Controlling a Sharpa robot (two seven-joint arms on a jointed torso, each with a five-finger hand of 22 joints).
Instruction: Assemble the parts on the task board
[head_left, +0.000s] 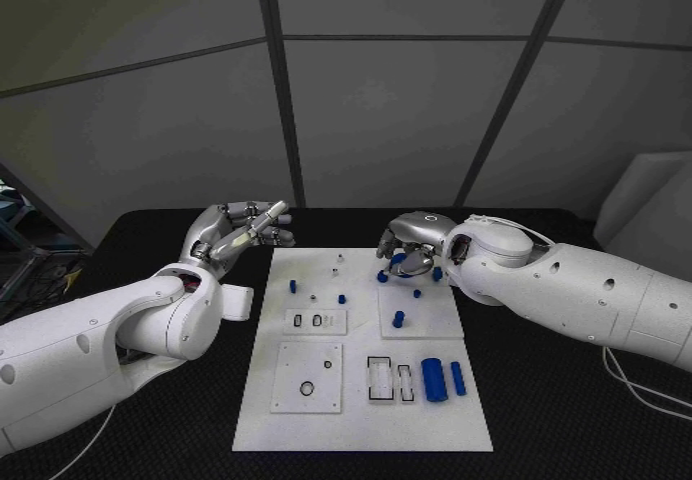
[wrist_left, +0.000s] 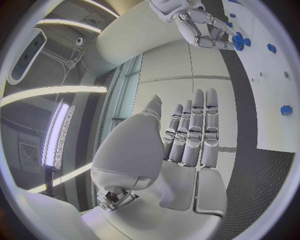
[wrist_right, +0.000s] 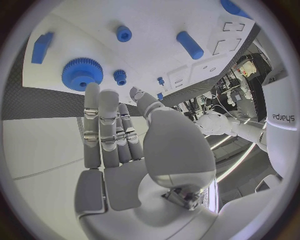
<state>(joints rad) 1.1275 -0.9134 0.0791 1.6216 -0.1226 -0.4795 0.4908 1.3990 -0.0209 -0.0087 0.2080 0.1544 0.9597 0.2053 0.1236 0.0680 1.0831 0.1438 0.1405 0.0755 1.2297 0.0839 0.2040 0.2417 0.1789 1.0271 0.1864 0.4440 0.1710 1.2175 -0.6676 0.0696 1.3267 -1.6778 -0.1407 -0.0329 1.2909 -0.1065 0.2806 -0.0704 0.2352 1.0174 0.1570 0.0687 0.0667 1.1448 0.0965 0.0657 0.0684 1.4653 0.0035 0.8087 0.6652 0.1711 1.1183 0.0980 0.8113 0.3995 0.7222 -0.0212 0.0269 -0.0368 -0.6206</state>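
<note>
Grey wall panels back a black tabletop (head_left: 577, 400) – white task board (head_left: 361, 420) centred. Left hand (head_left: 238, 232) lifted beside it, fingers apart, empty; right hand (head_left: 411, 245) hovers empty just above a blue gear (wrist_right: 82, 73) on the board's far edge.

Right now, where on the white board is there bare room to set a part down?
The task board is bare along its near edge, below the square inset plate and the big blue cylinder. Its far left corner near the left hand is also free. The far right is crowded: the right hand hovers over blue gears and pegs.
</note>
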